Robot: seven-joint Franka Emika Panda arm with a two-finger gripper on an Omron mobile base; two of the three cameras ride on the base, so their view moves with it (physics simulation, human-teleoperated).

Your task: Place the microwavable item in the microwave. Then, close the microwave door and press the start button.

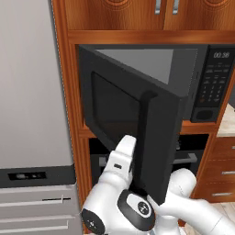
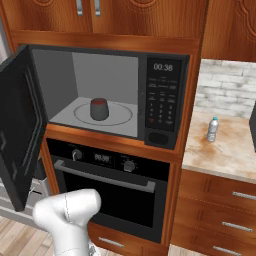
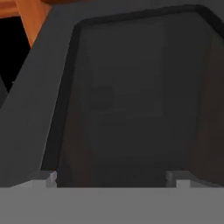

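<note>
Now end effector [image 3: 111,177] wide open, empty, near microwave door [image 3: 127,100].

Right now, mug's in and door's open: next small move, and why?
Probably push the microwave door toward closed. The mug already sits on the turntable, the door stands wide open, and the open, empty hand faces its window panel close up.

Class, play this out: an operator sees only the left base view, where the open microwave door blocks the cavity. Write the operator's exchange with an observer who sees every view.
Operator: Is the mug inside?
Observer: Yes, the mug stands upright on the turntable.
Operator: What's on the counter?
Observer: A water bottle, upright.
Operator: Where's the hand?
Observer: Close to the microwave door, facing its window, fingertips spread apart, nothing between them.
</note>
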